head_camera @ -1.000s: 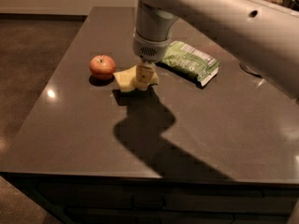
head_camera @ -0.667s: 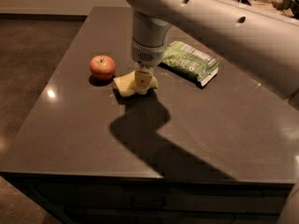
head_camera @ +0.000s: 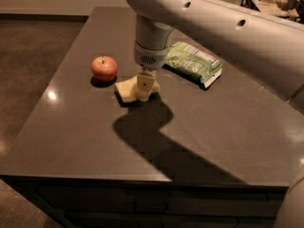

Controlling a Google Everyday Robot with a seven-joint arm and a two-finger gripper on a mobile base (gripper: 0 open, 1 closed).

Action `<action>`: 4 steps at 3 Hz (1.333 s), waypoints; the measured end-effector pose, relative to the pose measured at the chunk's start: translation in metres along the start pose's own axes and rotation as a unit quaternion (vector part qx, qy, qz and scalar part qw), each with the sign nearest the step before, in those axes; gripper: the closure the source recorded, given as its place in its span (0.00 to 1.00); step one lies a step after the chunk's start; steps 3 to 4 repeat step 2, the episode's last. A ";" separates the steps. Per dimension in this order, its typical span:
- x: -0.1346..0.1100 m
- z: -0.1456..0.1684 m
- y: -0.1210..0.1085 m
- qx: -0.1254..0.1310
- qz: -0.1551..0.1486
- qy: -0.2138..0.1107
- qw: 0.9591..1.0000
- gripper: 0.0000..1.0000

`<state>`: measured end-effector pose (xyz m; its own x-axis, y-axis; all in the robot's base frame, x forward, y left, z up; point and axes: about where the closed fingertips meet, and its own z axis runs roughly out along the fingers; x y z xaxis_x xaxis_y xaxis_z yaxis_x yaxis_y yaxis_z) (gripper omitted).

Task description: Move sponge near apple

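Observation:
The red-orange apple (head_camera: 104,68) sits on the dark table (head_camera: 95,141), left of centre. The pale yellow sponge (head_camera: 127,89) lies just right of the apple, a small gap away, low on the table surface. My gripper (head_camera: 144,90) points straight down from the big white arm and is open at the sponge's right part. One pale finger (head_camera: 144,83) stands in front of the sponge and hides its right end.
A green crinkly snack bag (head_camera: 194,63) lies behind and to the right of the gripper. The arm's shadow falls across the table's middle. The table's left edge (head_camera: 42,99) and front edge (head_camera: 85,175) drop to the floor.
The arm has barely moved. The gripper and sponge have shifted slightly toward the front of the table, staying beside the apple. The apple and bag have not moved.

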<state>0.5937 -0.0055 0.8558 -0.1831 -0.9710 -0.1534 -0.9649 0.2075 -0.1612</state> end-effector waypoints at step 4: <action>0.000 0.000 0.000 0.000 0.000 0.000 1.000 0.00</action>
